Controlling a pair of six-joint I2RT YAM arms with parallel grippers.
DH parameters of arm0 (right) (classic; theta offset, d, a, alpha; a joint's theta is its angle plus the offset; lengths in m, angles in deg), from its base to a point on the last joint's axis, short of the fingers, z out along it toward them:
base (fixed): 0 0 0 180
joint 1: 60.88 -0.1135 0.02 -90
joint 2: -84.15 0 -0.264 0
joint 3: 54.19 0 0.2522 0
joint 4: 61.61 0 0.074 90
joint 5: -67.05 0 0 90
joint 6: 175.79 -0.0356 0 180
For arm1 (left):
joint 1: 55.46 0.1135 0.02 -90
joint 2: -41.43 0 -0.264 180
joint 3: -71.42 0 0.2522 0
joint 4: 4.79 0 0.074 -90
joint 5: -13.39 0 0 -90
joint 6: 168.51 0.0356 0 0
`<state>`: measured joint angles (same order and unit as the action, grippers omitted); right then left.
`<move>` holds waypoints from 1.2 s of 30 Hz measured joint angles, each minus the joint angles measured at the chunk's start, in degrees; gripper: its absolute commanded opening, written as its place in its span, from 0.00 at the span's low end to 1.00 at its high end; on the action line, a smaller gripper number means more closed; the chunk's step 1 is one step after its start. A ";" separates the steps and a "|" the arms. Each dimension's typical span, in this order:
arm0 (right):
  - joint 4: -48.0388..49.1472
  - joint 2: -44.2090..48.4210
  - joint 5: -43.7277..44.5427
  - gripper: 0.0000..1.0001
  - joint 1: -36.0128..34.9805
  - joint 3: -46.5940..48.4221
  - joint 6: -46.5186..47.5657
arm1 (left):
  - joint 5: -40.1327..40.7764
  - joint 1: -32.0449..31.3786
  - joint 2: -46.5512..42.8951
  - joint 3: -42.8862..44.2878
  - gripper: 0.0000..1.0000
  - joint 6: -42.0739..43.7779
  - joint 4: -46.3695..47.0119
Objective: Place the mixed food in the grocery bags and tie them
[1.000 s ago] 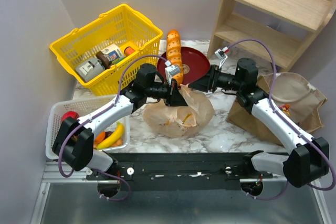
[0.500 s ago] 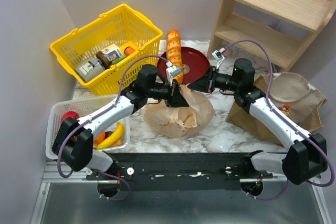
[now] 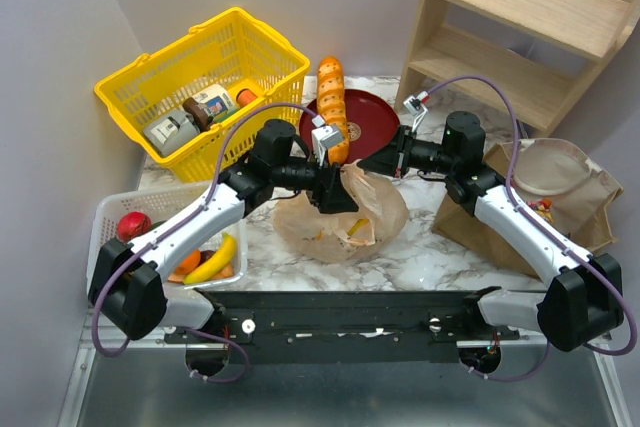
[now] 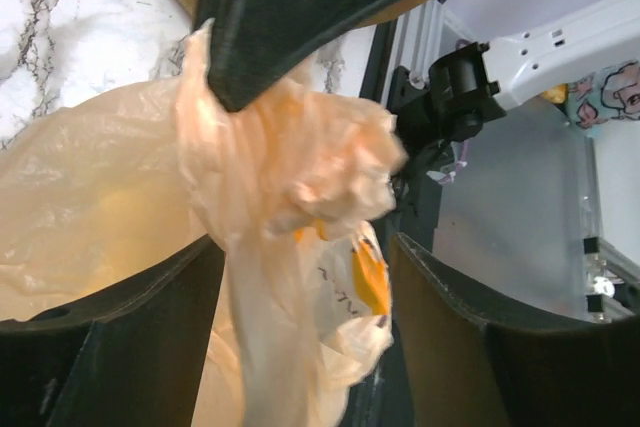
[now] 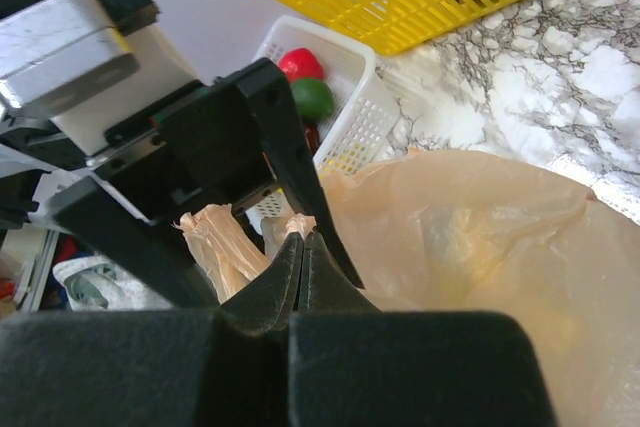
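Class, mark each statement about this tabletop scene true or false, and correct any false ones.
1. The right gripper pinches the tan plastic bag. True.
2. The left gripper is clamped shut. False: its jaws stand open on either side of the bag's twisted top.
3. The banana lies in the yellow basket. False: it lies in the white mesh tray.
4. The brown paper bag sits to the right of the plastic bag. True.

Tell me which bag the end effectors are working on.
The thin tan plastic bag: the right end effector pinches its gathered top, the left end effector stands open around it. The brown paper bag sits apart, untouched.
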<state>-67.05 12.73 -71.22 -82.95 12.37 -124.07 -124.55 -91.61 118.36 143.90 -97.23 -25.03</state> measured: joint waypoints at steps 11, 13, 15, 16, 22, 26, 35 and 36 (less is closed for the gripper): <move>-0.85 0.00 0.74 0.01 0.00 0.00 1.31 | 1.40 0.00 -2.12 3.72 0.92 2.84 -6.05; -1.03 0.02 0.94 0.01 0.00 0.00 1.62 | 1.86 0.00 -1.18 4.61 0.92 1.03 -4.76; -1.31 0.09 1.16 0.01 0.00 0.00 1.95 | 1.95 0.00 -0.28 4.68 0.92 -1.51 -2.36; -1.44 0.17 1.33 0.01 0.00 0.00 2.14 | 1.95 0.00 0.13 4.68 0.91 -2.62 -1.38; -1.75 0.72 1.95 0.01 0.00 0.00 2.93 | 2.23 0.00 2.67 4.59 0.84 -9.70 5.81; -2.45 1.05 2.40 0.01 0.00 0.00 3.69 | 2.40 0.00 3.54 4.59 0.68 -12.26 8.50; -5.75 2.78 4.85 0.01 -0.02 0.33 5.84 | 3.58 0.02 4.92 3.43 0.41 -13.81 9.81; -6.19 2.86 5.27 0.01 -0.09 0.52 6.21 | 3.58 0.02 4.92 3.23 0.41 -13.68 9.68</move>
<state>-73.24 15.59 -65.95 -83.03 12.89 -117.87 -120.97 -91.58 123.28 147.14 -110.91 -15.35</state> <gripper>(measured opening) 0.014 0.426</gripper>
